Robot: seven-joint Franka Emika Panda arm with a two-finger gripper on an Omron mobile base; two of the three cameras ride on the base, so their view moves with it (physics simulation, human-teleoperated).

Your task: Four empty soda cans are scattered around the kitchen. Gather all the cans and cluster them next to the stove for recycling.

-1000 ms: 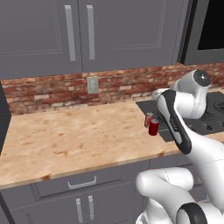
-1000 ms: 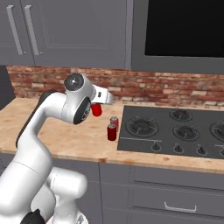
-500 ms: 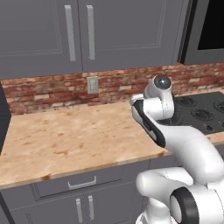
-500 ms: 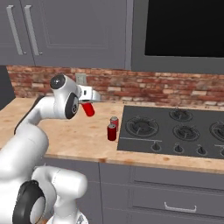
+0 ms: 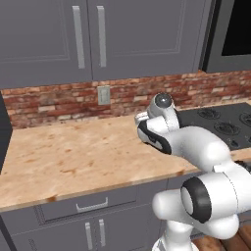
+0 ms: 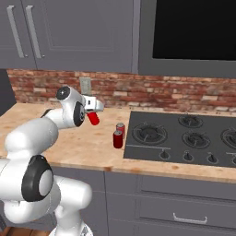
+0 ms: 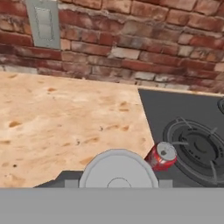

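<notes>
Red can in grip: a red soda can [image 6: 94,119] hangs tilted at the gripper [image 6: 93,112], above the counter and left of the stove; in the hand view its silver-grey top [image 7: 118,170] sits at the bottom centre, just ahead of the camera.
Claw state: fingers are closed on this held can, clamped across its body.
Cans on counter: two more red cans stand upright on the wooden counter [image 6: 87,147], just beside the stove's left edge; the front can [image 6: 118,139] and the rear can [image 6: 120,129] are close together, touching or nearly so.
Relation to claw: both standing cans lie to the right of and below the gripper in the right base view, near but apart from it.
Hand view can: one red can [image 7: 161,156] appears at the stove's left edge, right of the held can's top.
Stove: black cooktop [image 6: 184,138] set flush in the counter, burners and front knobs visible.
Arm pose: white arm [image 5: 191,147] is folded, the elbow raised, the hand level above the counter facing the brick backsplash [image 7: 131,39].
Wall fitting: grey outlet plate [image 7: 43,26] on the brick.
</notes>
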